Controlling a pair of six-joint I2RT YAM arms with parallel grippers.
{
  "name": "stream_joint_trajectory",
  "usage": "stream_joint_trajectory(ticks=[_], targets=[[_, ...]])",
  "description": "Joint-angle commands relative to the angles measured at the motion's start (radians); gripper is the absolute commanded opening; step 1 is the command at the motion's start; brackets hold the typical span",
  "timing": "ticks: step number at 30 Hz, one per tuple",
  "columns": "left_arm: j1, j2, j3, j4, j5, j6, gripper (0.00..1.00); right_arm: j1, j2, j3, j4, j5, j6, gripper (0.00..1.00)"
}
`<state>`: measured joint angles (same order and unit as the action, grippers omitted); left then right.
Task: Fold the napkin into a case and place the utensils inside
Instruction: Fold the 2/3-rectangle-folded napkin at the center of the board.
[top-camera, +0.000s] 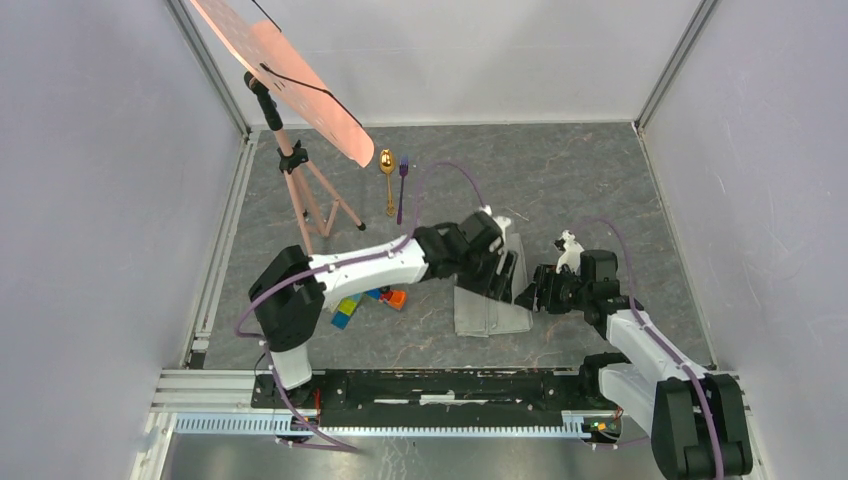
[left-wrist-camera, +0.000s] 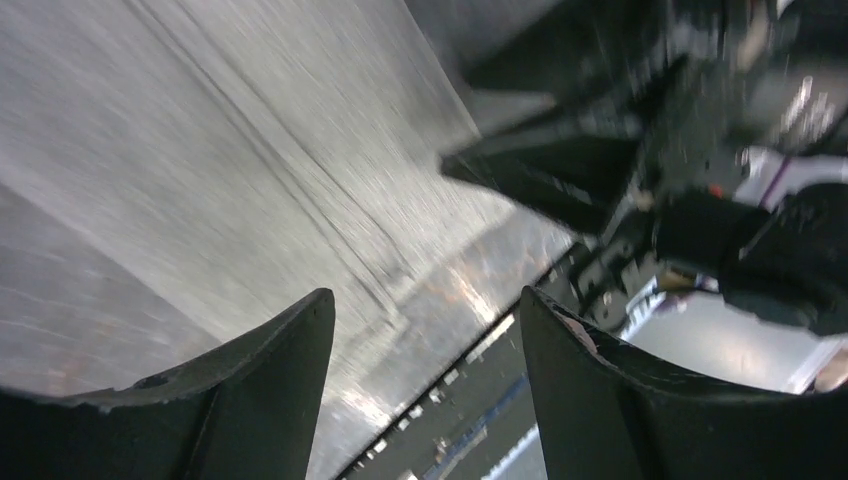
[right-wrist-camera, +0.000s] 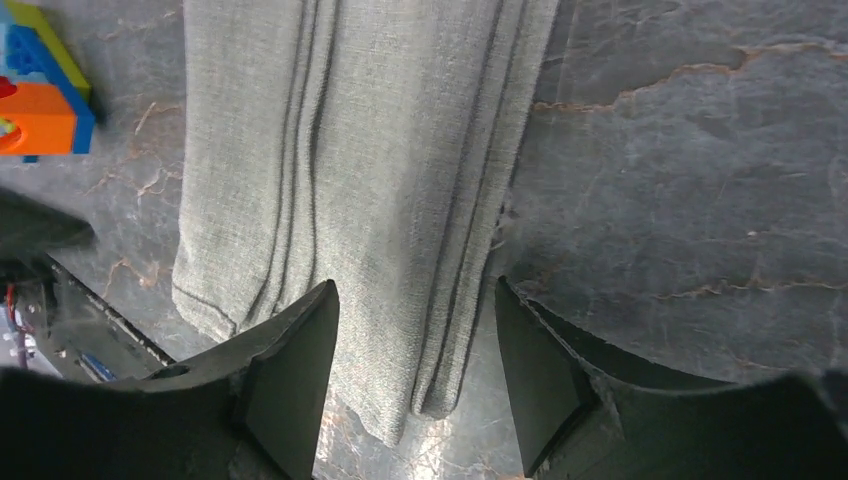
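Note:
The grey-green napkin (top-camera: 490, 315) lies folded into a layered strip on the table between the arms. It crosses the middle of the right wrist view (right-wrist-camera: 360, 150) and is a blurred surface in the left wrist view (left-wrist-camera: 230, 150). My left gripper (top-camera: 497, 275) is open and empty just above the strip's middle (left-wrist-camera: 425, 300). My right gripper (top-camera: 528, 293) is open and empty, its jaws either side of the strip's right folded edge near its near end (right-wrist-camera: 412, 290). The gold spoon (top-camera: 387, 175) and purple fork (top-camera: 402, 185) lie side by side at the back.
Colourful toy blocks (top-camera: 370, 298) lie left of the napkin under the left forearm, and show in the right wrist view (right-wrist-camera: 40, 95). A pink tripod (top-camera: 310, 190) with a tilted board stands at the back left. Walls enclose the table.

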<state>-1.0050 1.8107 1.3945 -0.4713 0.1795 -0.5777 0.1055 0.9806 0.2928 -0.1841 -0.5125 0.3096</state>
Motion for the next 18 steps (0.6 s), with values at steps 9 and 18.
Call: stream_joint_trajectory(ticks=[9,18], targets=[[-0.305,-0.152,-0.186,0.089,-0.467,-0.312,0.69,0.013,-0.092,-0.043,-0.013,-0.063,0.093,0.55],[-0.407,0.165,0.207,-0.253,-0.640,-0.277,0.69,-0.022,-0.126,0.188,-0.356,0.705,0.214,0.98]])
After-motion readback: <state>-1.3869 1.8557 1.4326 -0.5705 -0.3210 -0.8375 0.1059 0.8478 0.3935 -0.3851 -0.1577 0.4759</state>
